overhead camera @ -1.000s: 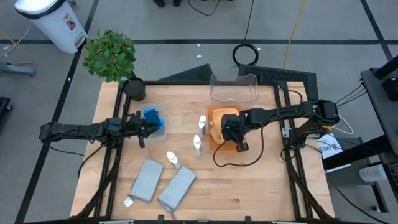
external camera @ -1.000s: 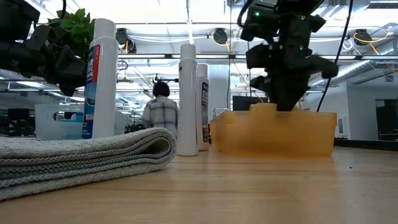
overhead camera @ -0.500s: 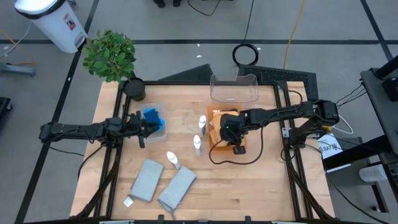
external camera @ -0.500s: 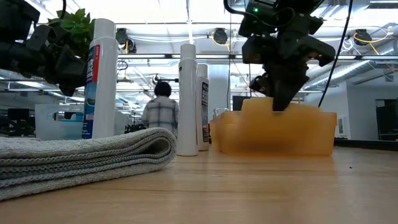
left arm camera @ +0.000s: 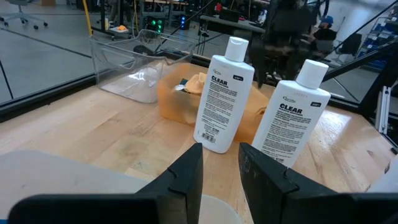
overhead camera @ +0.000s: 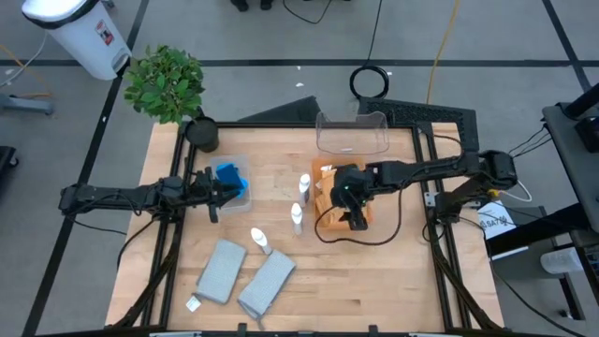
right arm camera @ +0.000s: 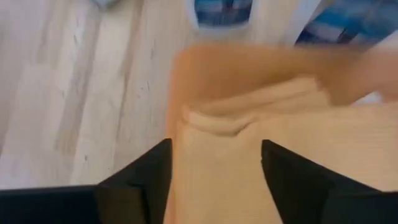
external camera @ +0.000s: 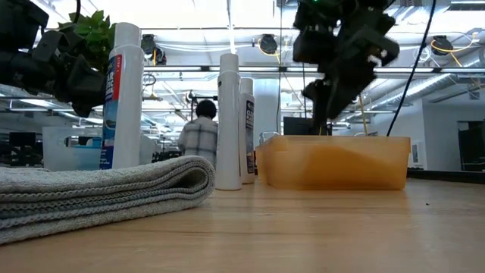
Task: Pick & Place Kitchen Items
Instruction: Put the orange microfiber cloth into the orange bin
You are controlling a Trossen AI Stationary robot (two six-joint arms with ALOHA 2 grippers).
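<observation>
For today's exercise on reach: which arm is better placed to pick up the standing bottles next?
Probably the left. Its end effector waits open beside the bottles, facing them; the right end effector hangs over the orange tray.

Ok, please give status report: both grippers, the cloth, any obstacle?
Right gripper open, empty, above orange tray. Orange cloth lying in tray. Left gripper open, waiting by blue sponges. Nothing in the way.

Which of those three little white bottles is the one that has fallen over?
None of them: the white bottle nearest the two grey cloths stands upright. The other two bottles stand upright beside the orange tray.
</observation>
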